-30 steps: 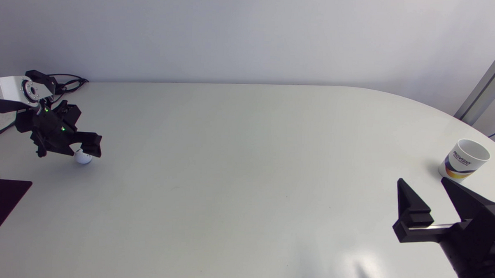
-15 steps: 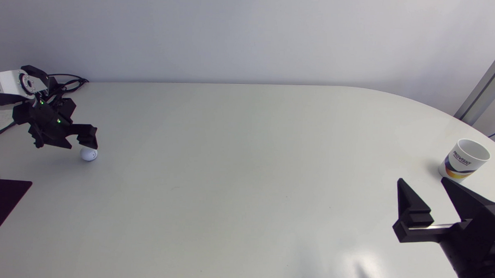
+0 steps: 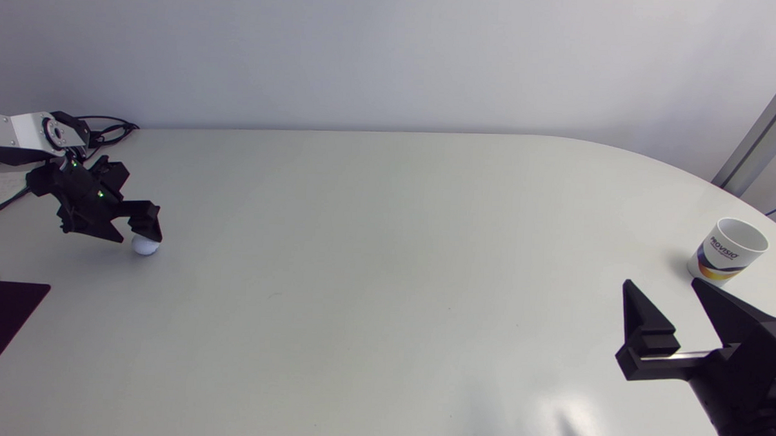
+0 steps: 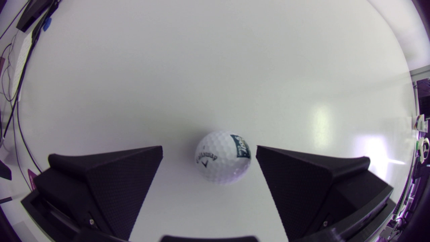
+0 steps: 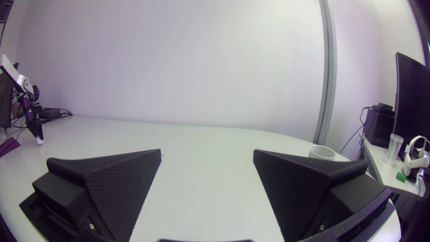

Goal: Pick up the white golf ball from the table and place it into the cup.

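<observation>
Golf ball [image 4: 223,157] rolled slightly toward mid-table. My left gripper [image 4: 209,151] backed off and came back down, now wide open astride it, not touching, near the tabletop [image 3: 387,244] left edge. Grab looks ready. Cup [image 3: 727,250] at the right edge; right gripper [image 3: 663,286] open, empty.

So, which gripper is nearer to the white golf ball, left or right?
Left. The left gripper is over the golf ball, which lies between its open jaws. The right gripper is far away on the opposite side, near the cup.
</observation>
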`<state>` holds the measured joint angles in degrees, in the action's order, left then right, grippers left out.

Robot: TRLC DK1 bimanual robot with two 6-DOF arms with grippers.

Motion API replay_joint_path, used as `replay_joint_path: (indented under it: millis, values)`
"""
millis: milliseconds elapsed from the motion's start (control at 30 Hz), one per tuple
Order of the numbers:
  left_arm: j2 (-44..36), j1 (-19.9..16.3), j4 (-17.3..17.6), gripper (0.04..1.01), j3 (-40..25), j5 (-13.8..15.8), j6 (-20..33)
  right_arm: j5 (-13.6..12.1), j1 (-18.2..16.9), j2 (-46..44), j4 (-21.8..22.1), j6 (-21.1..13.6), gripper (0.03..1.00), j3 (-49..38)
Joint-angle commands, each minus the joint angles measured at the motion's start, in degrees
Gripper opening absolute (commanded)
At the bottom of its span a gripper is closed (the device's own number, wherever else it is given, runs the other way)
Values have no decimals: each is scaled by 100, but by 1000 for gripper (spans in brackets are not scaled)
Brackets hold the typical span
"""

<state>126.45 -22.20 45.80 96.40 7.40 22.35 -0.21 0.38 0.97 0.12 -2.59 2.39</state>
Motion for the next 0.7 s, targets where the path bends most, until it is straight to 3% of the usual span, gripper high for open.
replay_joint_path:
  millis: [0,267,667]
  values:
    - [28,128,87,997,-113,104,156,-41,14,70,-100,-22,966,-239]
    - [125,260,175,985,-86,130,173,-41,-21,70,-100,-22,966,-239]
    - [-7,216,201,970,-376,-142,165,-41,14,79,-100,-22,966,-239]
